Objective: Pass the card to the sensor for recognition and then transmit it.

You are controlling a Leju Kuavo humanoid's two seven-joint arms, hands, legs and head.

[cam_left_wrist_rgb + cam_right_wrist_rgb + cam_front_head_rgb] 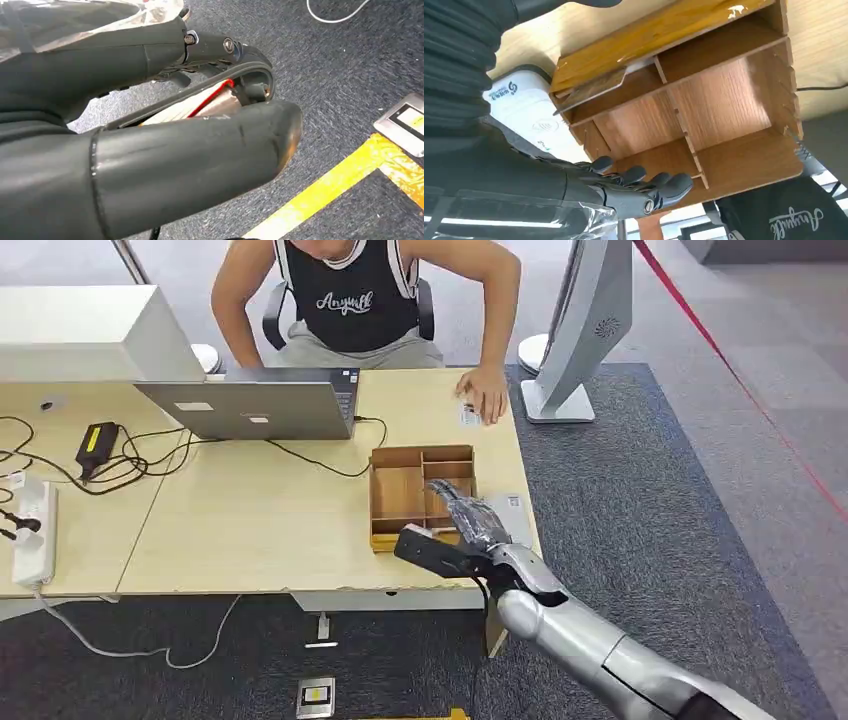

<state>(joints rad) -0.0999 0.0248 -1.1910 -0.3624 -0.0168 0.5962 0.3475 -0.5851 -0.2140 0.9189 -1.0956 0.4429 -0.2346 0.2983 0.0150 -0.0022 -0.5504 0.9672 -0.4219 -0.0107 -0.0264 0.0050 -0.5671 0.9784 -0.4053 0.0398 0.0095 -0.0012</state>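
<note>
One right hand [468, 525], on a silver arm, is held over the right part of a wooden tray [395, 490]. Its dark fingers [639, 182] are stretched forward, side by side and slightly bent, with the thumb set out to the side; nothing is seen in its grasp.

One card [591, 87], thin and flat, is seen tilted in the narrow compartment along the tray's edge, apart from the fingers.

One white sensor [524, 112] is placed just beside the tray, at the corner near that narrow compartment.

One pale wooden table [250, 530] bears the tray and the sensor, together with an open grey laptop [250, 408] and black cables.

One person [350, 300] is seated at the far side, a hand [487, 395] laid on the table beyond the tray.

One left hand [190, 150] is hung over dark carpet [350, 60] crossed by yellow tape [350, 170]. Its fingers are stretched forward and slightly bent; whether anything is held cannot be told.
</note>
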